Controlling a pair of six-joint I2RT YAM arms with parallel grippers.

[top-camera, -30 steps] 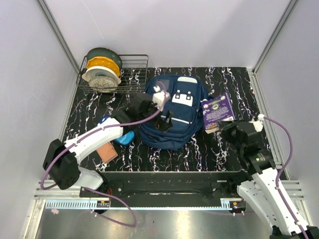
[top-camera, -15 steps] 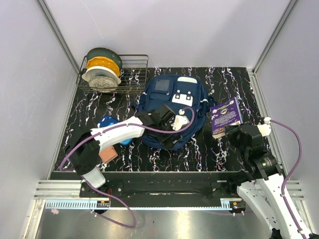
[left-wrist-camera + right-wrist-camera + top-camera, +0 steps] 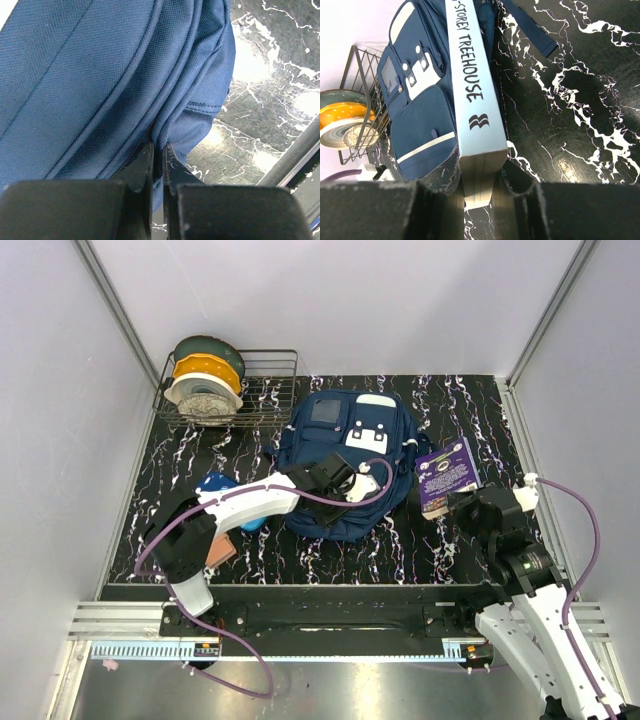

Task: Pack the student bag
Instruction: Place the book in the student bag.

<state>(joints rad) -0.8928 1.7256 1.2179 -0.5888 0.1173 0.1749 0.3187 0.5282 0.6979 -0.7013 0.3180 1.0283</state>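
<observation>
We see the student bag (image 3: 352, 435) lying in the middle of the table. The left gripper (image 3: 159, 152) pinches the fabric at its near edge, and the right gripper (image 3: 480, 186) is clamped on a book (image 3: 470, 90). The wire rack (image 3: 272, 390), far left, holds dishes (image 3: 205, 380).

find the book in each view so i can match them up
Top external: book at the right, purple cover up, just right of the student bag.
Left wrist: not in it; the student bag fills most of the picture.
Right wrist: book in the centre, pale blue spine facing the camera.
Shared landmark: the student bag, seen in all three.
</observation>
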